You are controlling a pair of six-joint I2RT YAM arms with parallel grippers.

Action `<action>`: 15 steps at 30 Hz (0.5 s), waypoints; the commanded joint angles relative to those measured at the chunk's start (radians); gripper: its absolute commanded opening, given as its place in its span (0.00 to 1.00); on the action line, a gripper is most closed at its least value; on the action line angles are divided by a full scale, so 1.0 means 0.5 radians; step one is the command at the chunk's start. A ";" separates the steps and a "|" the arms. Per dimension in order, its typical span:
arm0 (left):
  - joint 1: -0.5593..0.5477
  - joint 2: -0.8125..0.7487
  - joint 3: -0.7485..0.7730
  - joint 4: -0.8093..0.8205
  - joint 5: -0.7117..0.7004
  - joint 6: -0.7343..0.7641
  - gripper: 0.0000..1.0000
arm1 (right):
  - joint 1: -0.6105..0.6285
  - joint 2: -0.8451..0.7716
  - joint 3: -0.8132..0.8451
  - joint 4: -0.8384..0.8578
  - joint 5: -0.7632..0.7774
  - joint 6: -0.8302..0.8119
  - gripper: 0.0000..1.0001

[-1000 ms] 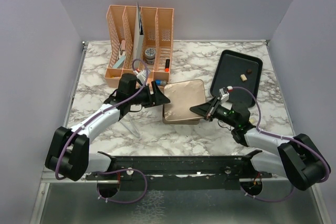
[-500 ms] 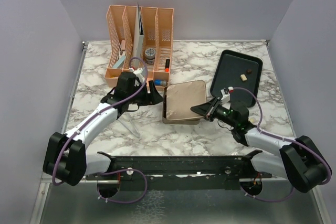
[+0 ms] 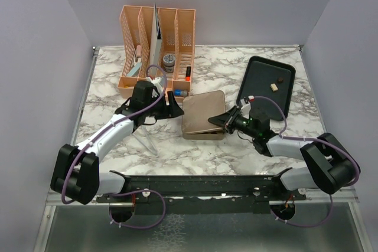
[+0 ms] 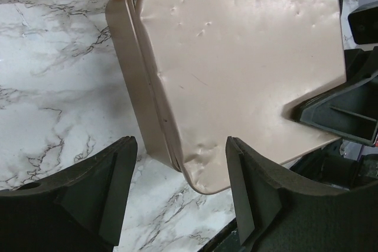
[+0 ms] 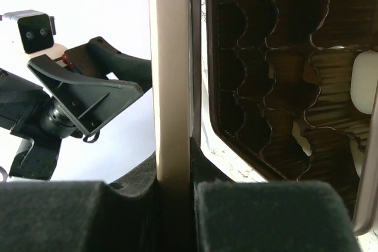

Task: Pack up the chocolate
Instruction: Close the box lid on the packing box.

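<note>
The right claw pinches the lid by its edge, tipped over the tin. The left claw is spread beside it.

I can't read any text, brand, number or sign from any of my cameras. The gold tin lid fills my left wrist view as bare, dented metal with no print I can read. In the top view, the small items standing in the peach organizer are too small for me to tell whether they carry labels.
</note>
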 commanded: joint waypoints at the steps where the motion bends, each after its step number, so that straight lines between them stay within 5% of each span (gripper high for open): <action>1: 0.019 0.033 0.022 0.033 0.079 0.002 0.68 | 0.032 0.046 0.067 0.171 0.082 0.062 0.14; 15: 0.019 0.244 0.081 0.077 0.250 -0.112 0.61 | 0.032 0.230 0.053 0.271 0.089 0.108 0.14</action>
